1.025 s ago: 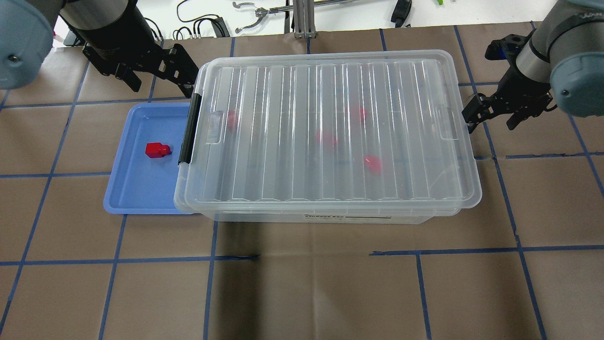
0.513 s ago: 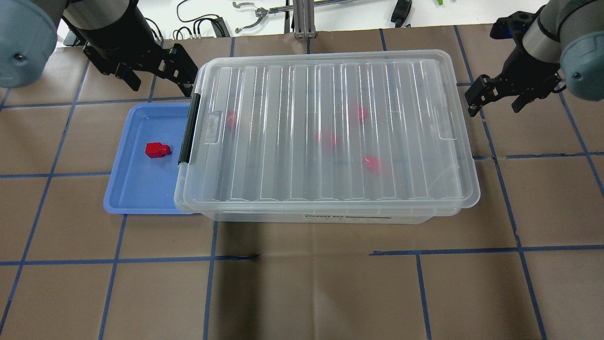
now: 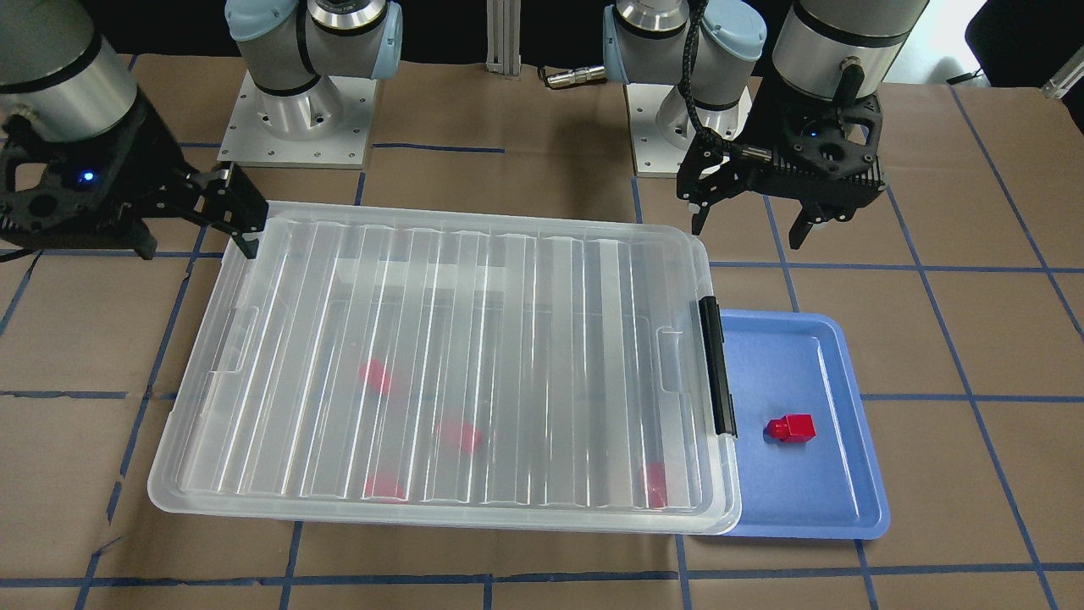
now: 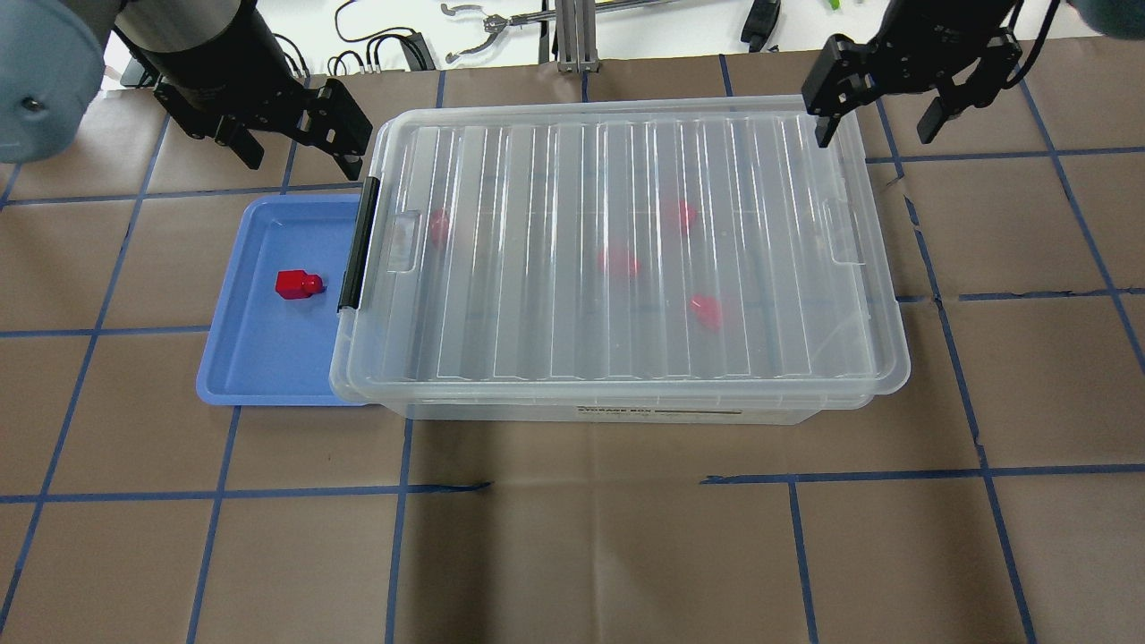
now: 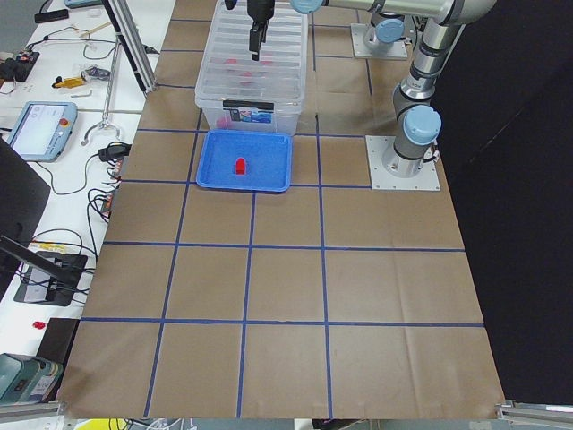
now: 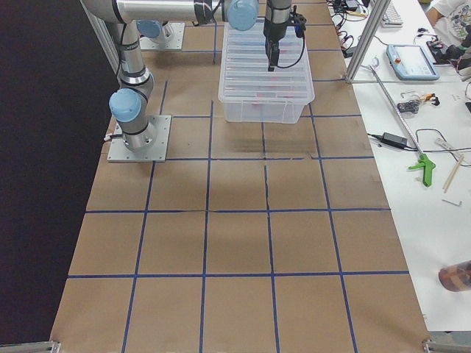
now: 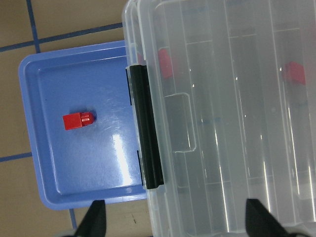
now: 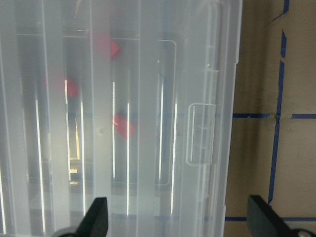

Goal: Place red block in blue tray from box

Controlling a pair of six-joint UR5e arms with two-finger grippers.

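Note:
One red block [image 4: 298, 284] lies in the blue tray [image 4: 268, 358], also shown in the left wrist view [image 7: 77, 120]. The clear box [image 4: 626, 250] stands beside the tray with its ribbed lid on and its black latch [image 4: 355, 246] toward the tray. Several red blocks [image 4: 617, 262] show blurred through the lid. My left gripper [image 4: 300, 148] is open and empty, high above the box's latch end. My right gripper [image 4: 875, 132] is open and empty, high above the box's right end.
Brown paper with blue tape lines [image 4: 572, 537] covers the table. Cables and tools [image 4: 483, 27] lie on the white bench beyond the far edge. The two arm bases [image 3: 296, 110] stand on the near side of the box.
My right gripper has moved from beside the box's right end upward, to high above that end. The left gripper, the box and the block have barely moved.

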